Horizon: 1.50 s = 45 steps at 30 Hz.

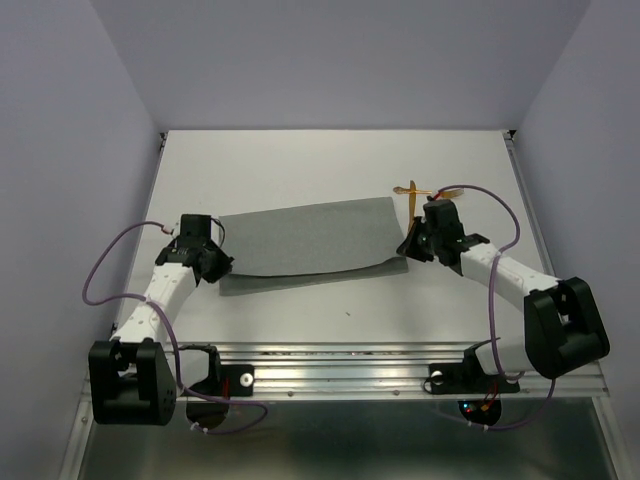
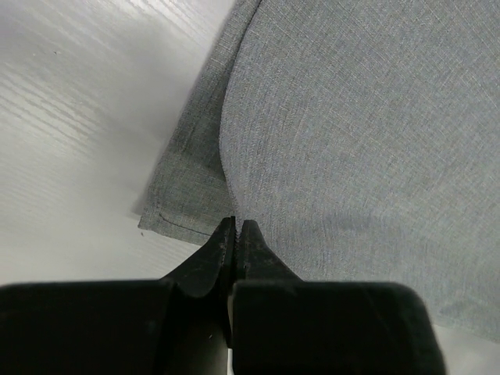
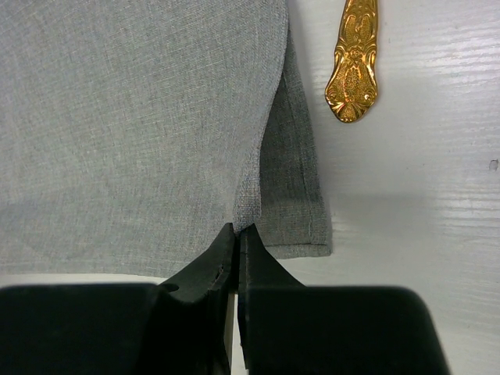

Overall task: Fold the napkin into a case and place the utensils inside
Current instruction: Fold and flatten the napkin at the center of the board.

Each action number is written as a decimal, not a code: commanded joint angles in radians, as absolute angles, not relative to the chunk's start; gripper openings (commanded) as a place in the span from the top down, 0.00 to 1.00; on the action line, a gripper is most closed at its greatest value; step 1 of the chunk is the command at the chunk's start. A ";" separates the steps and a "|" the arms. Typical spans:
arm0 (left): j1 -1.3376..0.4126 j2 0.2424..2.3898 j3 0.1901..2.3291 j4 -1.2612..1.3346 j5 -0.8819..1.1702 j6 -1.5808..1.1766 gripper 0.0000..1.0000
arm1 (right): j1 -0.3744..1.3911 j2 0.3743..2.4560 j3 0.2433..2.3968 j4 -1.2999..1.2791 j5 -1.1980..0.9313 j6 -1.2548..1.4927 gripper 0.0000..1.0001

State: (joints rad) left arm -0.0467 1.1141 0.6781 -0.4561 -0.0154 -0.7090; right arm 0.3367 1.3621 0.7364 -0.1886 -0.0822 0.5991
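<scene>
The plain grey napkin (image 1: 310,245) is in the centre of the top view, the front edge of its upper layer held up by both pincers. It is folded over itself, and a strip of the lower layer shows along its bottom edge. The golden utensils (image 1: 415,190) lie crossed just beside its upper right corner, not touching it.

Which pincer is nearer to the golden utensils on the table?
Right. The right pincer is at the right edge of the napkin, close to the utensils; the left pincer is at its left edge.
</scene>
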 commanded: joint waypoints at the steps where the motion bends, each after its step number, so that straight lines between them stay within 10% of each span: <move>1: -0.052 1.074 0.686 -0.477 -0.072 -0.750 1.00 | 0.347 1.374 0.710 -0.140 -0.080 0.601 0.99; 41: -0.052 1.054 0.681 -0.488 -0.132 -0.793 1.00 | 0.405 1.348 0.664 -0.164 -0.080 0.609 0.99; 43: -0.052 1.065 0.672 -0.485 -0.123 -0.787 1.00 | 0.405 1.356 0.660 -0.164 -0.074 0.611 0.89; 45: -0.052 1.086 0.676 -0.489 -0.107 -0.785 0.71 | 0.405 1.359 0.663 -0.167 -0.071 0.609 0.62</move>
State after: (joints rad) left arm -0.0505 1.0782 0.6811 -0.4980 -0.1177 -0.7815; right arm 0.3958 1.3518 0.6601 -0.1936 -0.0795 0.6079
